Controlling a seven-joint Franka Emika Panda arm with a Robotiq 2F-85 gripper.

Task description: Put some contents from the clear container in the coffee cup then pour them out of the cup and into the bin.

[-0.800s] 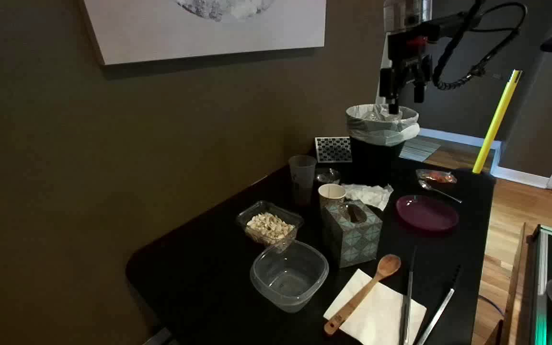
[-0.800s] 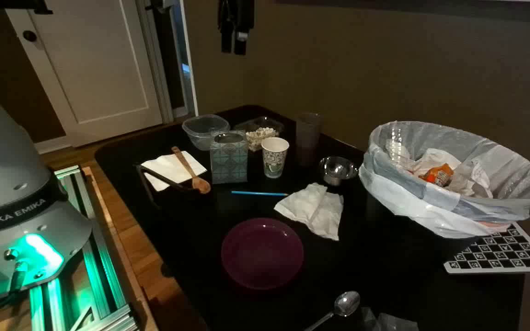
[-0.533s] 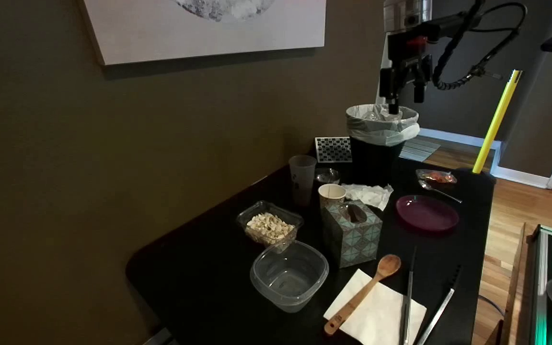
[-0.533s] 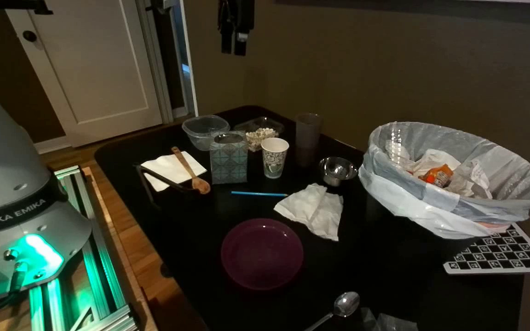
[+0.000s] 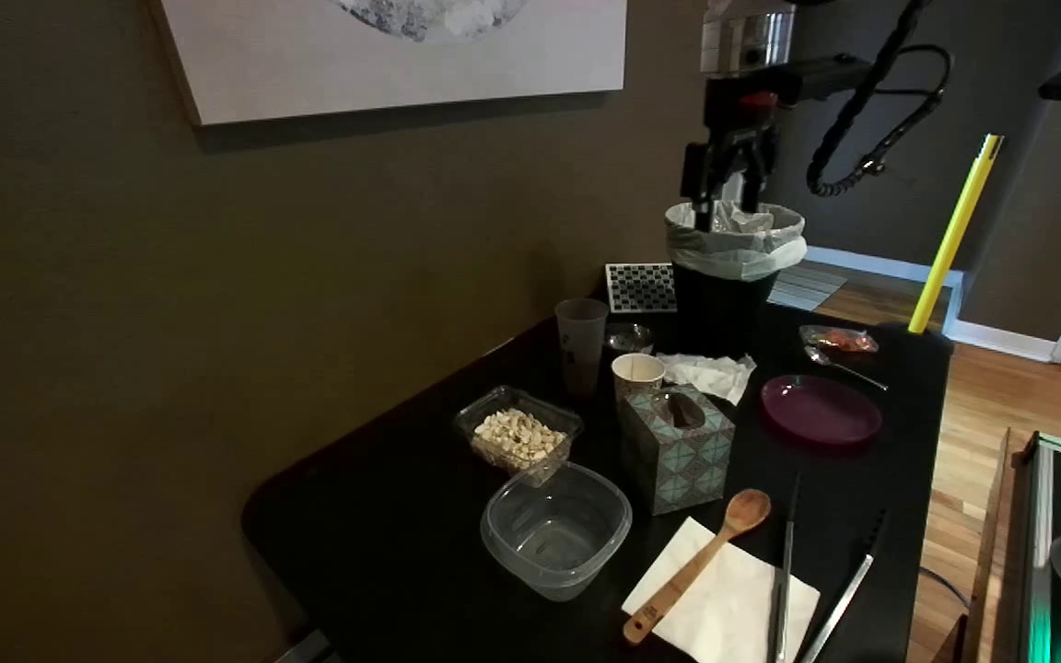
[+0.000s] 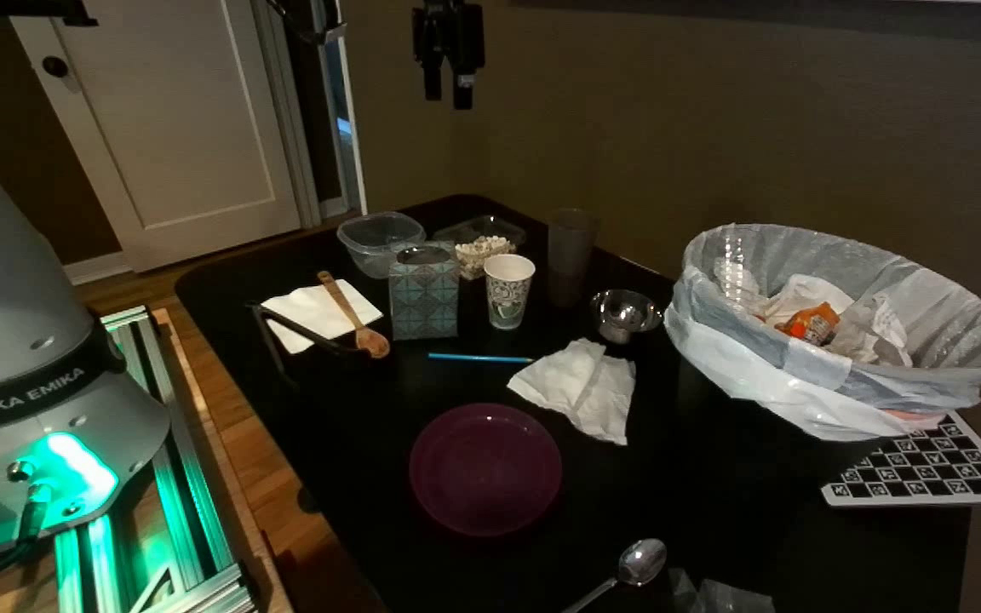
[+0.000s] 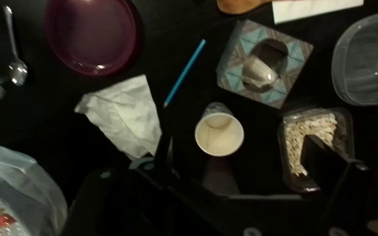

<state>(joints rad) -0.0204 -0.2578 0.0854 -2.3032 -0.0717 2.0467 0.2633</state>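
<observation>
End effector (image 5: 727, 216), jaws wide, above table (image 5: 392, 543).

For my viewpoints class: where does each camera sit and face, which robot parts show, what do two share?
In an exterior view: behind the plate, facing the tissue box; robot base and jaws show.
In an exterior view: behind the large clear tub, facing the bin; arm, robot base's edge, open jaws.
Wrist view: on the arm, facing down at the pale bits; open jaws.
Both exterior views share bin, plate, tissue box.
</observation>
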